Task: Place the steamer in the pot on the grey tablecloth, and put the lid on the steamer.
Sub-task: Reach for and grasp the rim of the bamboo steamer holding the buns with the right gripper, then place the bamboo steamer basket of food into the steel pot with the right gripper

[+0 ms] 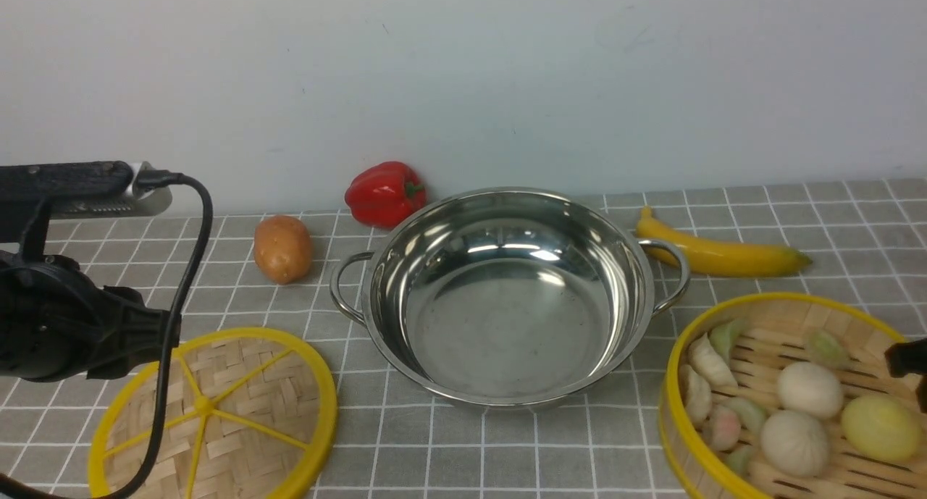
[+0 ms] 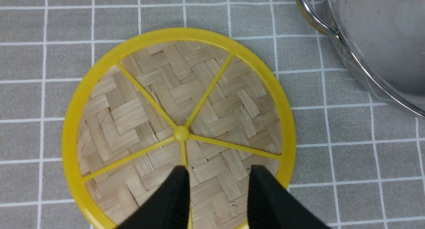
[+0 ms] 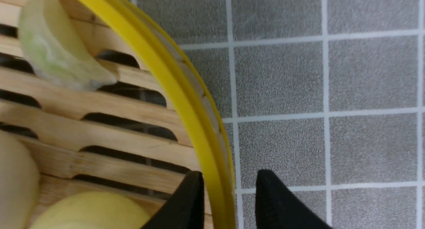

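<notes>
Grey tablecloth with its white grid runs under everything, with a plain pale wall at the far side. At the near left lies the lid, flat on the cloth and well clear of the pot. My left gripper hangs over its near part with the jaws apart and nothing between them; the tips are well clear of the weave. Farther back sit a potato and a red pepper, both outside the job.

In the middle the pot stands on the cloth, empty and shiny, so nothing has gone into it yet. A banana lies behind its right handle.

At the near right the steamer rests on the cloth beside the pot, loaded with buns and dumplings. My right gripper straddles its right wall, one finger inside and one outside the yellow rim, jaws parted and not yet clamped.

By my reckoning neither step is done. I judge that I am at the very start of the first one: closing on the wall. The lift into the pot and the lid are all ahead.
</notes>
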